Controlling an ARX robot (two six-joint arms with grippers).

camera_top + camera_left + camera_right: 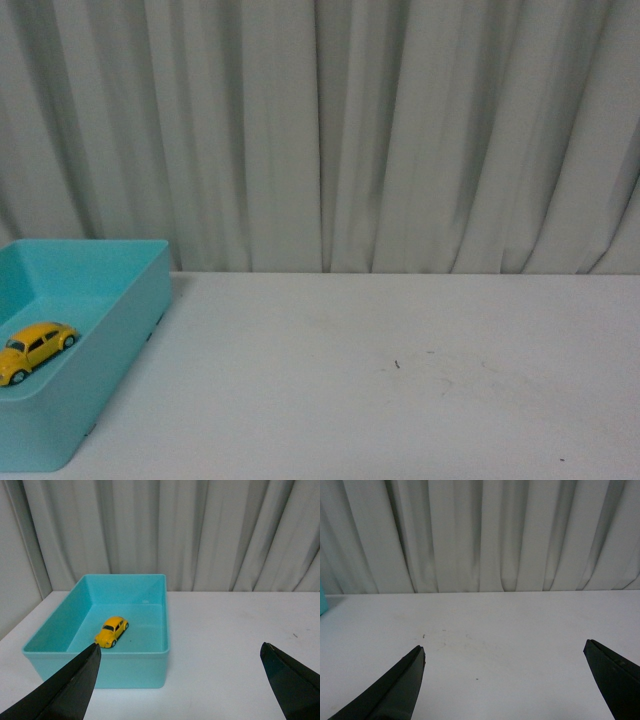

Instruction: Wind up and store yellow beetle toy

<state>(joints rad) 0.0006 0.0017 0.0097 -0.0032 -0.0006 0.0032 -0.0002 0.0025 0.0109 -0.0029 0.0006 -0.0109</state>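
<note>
The yellow beetle toy (pixel 36 350) rests on its wheels on the floor of a turquoise bin (pixel 120 330) at the table's left. In the left wrist view the yellow beetle toy (pixel 111 631) sits near the middle of the turquoise bin (pixel 167 625). My left gripper (pixel 180 647) hangs open short of the bin's near wall, nothing between its black fingers (pixel 75 682). My right gripper (pixel 503 650) is open over bare table, away from the toy. Neither arm shows in the front view.
A white table (pixel 400 380) stretches right of the bin, with small dark specks (pixel 397 364) on it. A pleated pale curtain (pixel 350 130) closes off the back. A sliver of the turquoise bin (pixel 322 600) shows in the right wrist view.
</note>
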